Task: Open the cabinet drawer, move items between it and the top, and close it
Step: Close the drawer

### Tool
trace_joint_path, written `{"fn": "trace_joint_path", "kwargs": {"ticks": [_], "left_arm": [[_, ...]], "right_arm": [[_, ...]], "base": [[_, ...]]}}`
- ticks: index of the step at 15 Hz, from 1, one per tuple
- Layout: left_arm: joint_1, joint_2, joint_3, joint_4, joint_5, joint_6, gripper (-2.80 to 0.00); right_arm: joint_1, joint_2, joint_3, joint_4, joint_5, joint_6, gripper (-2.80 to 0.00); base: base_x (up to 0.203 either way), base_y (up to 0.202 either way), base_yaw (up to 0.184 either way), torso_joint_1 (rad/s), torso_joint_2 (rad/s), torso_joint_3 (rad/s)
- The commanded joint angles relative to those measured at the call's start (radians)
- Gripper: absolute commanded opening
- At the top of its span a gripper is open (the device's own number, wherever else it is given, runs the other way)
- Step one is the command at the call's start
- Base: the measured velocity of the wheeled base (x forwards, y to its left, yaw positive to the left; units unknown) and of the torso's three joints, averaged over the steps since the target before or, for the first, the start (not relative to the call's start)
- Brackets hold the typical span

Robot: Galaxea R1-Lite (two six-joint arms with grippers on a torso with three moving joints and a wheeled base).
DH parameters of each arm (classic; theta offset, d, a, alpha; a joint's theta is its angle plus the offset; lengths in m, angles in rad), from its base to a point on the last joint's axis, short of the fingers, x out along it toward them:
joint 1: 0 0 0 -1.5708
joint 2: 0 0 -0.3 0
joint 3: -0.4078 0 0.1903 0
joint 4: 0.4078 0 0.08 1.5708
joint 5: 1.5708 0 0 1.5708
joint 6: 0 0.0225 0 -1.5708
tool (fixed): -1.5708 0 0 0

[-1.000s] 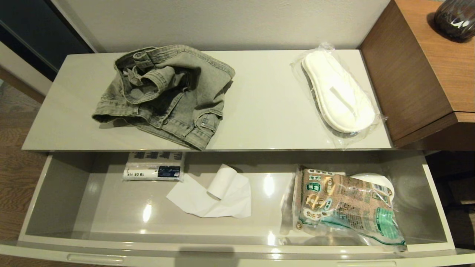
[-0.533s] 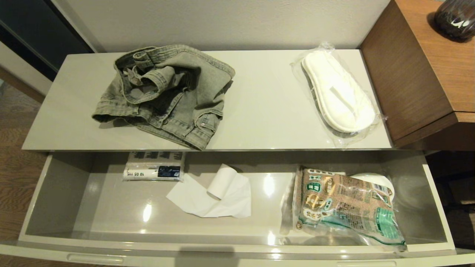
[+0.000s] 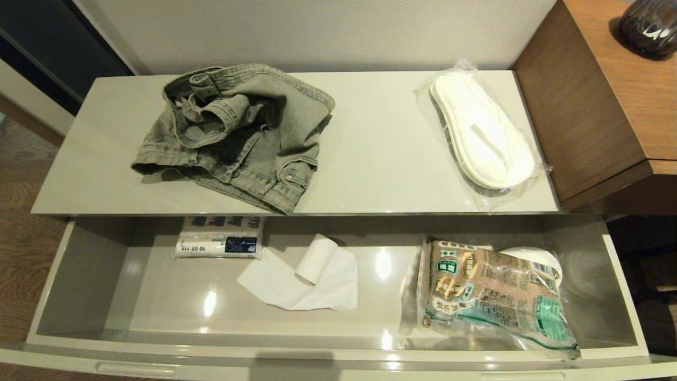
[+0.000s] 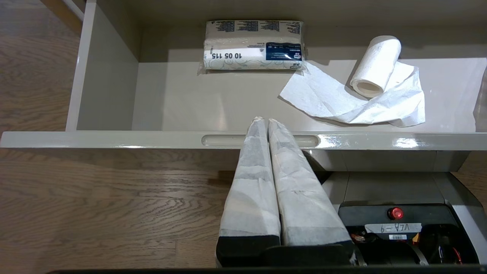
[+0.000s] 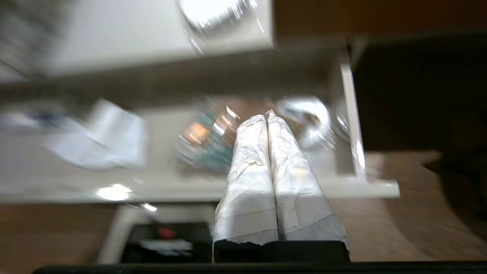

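Drawer is pulled fully open; denim garment sits bunched on the left part of the top, wrapped slippers lie on its right end, close to the brown wood side panel. Inside the drawer: blue-and-white paper pack at the back left, loose tissue roll mid, printed food packet on the right over a white round thing I can't identify. Neither arm is in the head view. Left gripper hangs low in front of the drawer front, fingers pressed together, holding nothing. Right gripper is in front of the drawer's right part, aimed at the food packet area, fingers also pinched together and empty; that view is smeared. Risks, as I judge them: fingers have to spread before any pick, otherwise they just shove the slipper wrap, which looks slick and could slide off the top's front edge into the drawer or against the wood panel. Denim is floppy, so a grab on one fold likely drags the rest, and a trailing leg could catch on the top's edge or hang over the drawer wall and jam closing. The drawer's right side is crowded, so a dropped item may sit too high. The unrolled tissue sheet could snag or get swept along.
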Motion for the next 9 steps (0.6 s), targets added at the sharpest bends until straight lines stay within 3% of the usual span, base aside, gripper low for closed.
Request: {"fn": "trace_joint_path", "kwargs": {"ticks": [1, 3, 5, 9], "left_arm": [[0.0, -0.001, -0.001, 0.001, 0.001, 0.0, -2.8], [0.0, -0.001, -0.001, 0.001, 0.001, 0.0, -2.8], [0.0, -0.001, -0.001, 0.001, 0.001, 0.0, -2.8], [0.0, -0.001, -0.001, 0.001, 0.001, 0.001, -2.8]], "right_arm": [[0.023, 0.106, -0.348, 0.284, 0.02, 0.083, -2.8], [0.037, 0.147, -0.464, 0.45, 0.023, 0.103, -2.8], [0.048, 0.176, -0.419, 0.524, -0.005, 0.07, -2.8], [0.062, 0.263, 0.031, 0.558, -0.049, -0.029, -2.8]], "base": [[0.0, 0.0, 0.0, 0.0, 0.0, 0.0], [0.0, 0.0, 0.0, 0.0, 0.0, 0.0], [0.0, 0.0, 0.0, 0.0, 0.0, 0.0], [0.0, 0.0, 0.0, 0.0, 0.0, 0.0]]}}
